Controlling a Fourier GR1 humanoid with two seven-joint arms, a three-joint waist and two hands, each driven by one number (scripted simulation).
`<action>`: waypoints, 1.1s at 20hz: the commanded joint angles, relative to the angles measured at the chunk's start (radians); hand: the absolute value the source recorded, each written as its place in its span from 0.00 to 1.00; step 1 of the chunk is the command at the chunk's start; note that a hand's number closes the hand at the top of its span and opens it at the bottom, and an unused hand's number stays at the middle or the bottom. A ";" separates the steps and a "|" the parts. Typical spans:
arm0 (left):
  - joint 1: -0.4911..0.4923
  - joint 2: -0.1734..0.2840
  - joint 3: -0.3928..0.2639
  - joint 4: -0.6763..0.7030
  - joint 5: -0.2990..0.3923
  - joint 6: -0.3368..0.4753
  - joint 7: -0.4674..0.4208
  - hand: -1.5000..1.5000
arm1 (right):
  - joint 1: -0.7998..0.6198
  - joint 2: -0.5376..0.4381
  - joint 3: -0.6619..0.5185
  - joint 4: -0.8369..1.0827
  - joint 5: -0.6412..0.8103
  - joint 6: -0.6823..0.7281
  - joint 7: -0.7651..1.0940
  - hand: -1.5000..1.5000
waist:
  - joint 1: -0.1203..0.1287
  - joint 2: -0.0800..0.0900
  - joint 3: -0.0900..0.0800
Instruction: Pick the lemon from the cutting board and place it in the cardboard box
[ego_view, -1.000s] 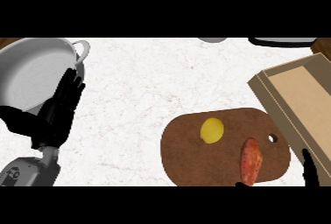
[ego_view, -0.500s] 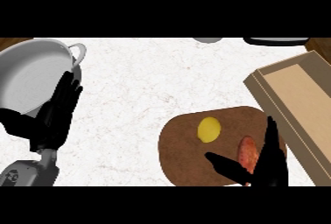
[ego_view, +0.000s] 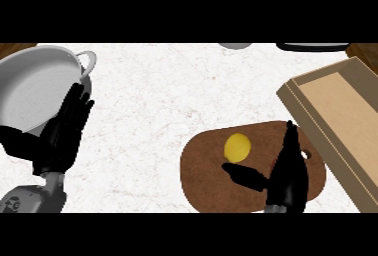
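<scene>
Yellow lemon (ego_view: 237, 147) on cutting board (ego_view: 203, 170), cardboard box (ego_view: 347, 117) beside, R hand (ego_view: 288, 172) open

you find no readable text, label, brand, number or sign anywhere on this counter; every surface in the head view before you is unmarked except the grey left forearm, which bears a dark logo.

Lemon (ego_view: 237, 147) on cutting board (ego_view: 210, 172); cardboard box (ego_view: 341, 120) right; pan (ego_view: 33, 87) far left.
</scene>
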 joint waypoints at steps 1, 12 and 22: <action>0.034 -0.036 -0.027 -0.037 -0.035 0.030 -0.011 0.50 | -0.049 0.006 0.022 0.023 -0.004 -0.040 0.235 0.00 | -0.001 -0.002 0.000; 0.020 -0.018 0.019 -0.044 -0.029 0.004 0.041 0.50 | -0.086 0.006 -0.042 0.171 -0.056 -0.069 0.186 0.00 | -0.002 -0.001 0.001; 0.000 -0.074 0.007 -0.028 -0.090 0.027 0.033 0.50 | -0.157 0.006 -0.029 0.297 -0.122 -0.134 0.142 0.00 | -0.002 0.000 0.001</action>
